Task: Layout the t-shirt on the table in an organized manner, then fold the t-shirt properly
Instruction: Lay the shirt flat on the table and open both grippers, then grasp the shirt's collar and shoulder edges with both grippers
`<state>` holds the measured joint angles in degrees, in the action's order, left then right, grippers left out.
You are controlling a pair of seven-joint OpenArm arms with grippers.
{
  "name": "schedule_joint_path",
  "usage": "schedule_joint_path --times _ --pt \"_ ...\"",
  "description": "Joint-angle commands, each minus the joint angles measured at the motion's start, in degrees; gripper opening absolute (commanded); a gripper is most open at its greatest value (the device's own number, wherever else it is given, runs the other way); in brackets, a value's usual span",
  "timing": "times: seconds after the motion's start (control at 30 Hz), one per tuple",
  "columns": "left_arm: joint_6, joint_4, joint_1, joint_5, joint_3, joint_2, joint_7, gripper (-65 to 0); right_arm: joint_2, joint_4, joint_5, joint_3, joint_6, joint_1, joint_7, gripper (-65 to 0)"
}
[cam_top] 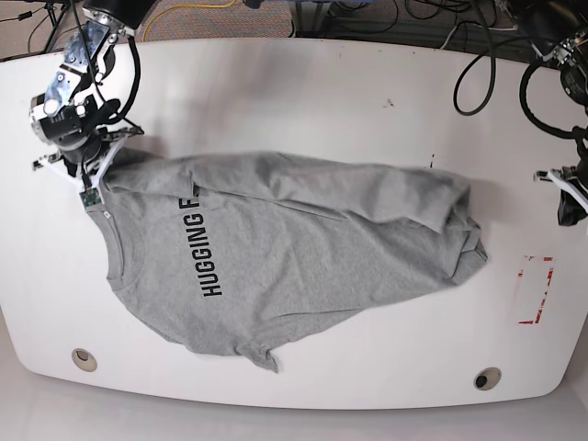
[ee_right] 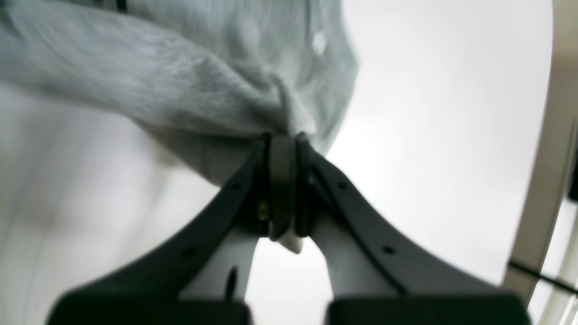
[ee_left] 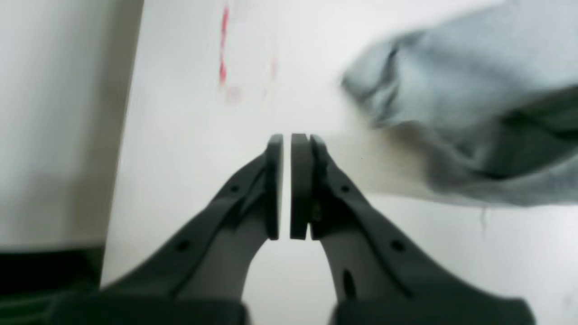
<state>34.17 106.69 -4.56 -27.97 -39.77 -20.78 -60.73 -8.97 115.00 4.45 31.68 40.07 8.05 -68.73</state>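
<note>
White counter (cam_top: 303, 83) fills the base view, with the grey t-shirt (cam_top: 294, 248) spread across its middle, lettering up and its right end bunched. At the upper left, the right end effector (ee_right: 282, 140) pinches a fold of the shirt's edge. At the right edge, the left end effector (ee_left: 287, 144) hangs empty over bare counter, jaws nearly together, beside the red mark (cam_top: 536, 289).

Both wrist views were blurred. In the base view a fold covered the shirt's (cam_top: 276, 248) lettering after "HUGGING F". The left gripper (cam_top: 568, 197) was cut off by that view's right edge. In the right wrist view the shirt ran off the top and left edges, and the cloth between the right gripper's (ee_right: 282, 140) jaws was mostly hidden. The worktop's (cam_top: 303, 92) small dark marks were too small to read.
</note>
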Motion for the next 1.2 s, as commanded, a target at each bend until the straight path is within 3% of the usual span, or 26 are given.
schedule_joint_path --times 0.0,0.33,0.63,0.73,0.87,1.0,1.07,1.17 --pt "1.4 0.9 -2.9 -1.2 -0.8 -1.0 1.6 -64.3 0.5 1.0 0.3 0.1 -0.1 1.8 2.7 -65.0" --pt "4.4 0.7 -11.6 -1.2 -3.6 -0.9 1.7 -64.3 2.9 0.8 0.4 -0.1 -0.1 8.7 4.2 -65.0" --pt "4.9 0.7 -12.4 -1.2 -3.6 -0.8 1.7 -64.0 4.4 0.8 0.0 0.0 -0.1 9.6 4.2 -63.7" --pt "4.9 0.7 -11.8 -1.3 -3.2 -0.6 1.7 -63.9 4.4 0.8 0.0 0.0 -0.1 9.6 4.2 -57.1" --pt "4.6 0.7 -8.2 -1.1 0.3 0.9 1.7 -63.9 4.4 0.9 0.0 0.1 -0.1 9.5 4.2 -41.4" --pt "4.4 0.5 -5.2 -1.0 3.9 1.3 1.6 -63.5 4.4 1.0 0.1 0.1 -0.1 9.2 4.2 -29.6" --pt "3.6 -0.2 -3.2 -1.0 5.9 2.4 1.6 -61.1 4.4 1.0 0.1 0.1 -0.1 9.0 4.2 -27.3" --pt "0.2 -2.8 0.9 -1.0 8.5 4.8 1.6 -52.2 4.4 1.0 0.3 0.0 -0.1 8.6 4.3 -27.1"
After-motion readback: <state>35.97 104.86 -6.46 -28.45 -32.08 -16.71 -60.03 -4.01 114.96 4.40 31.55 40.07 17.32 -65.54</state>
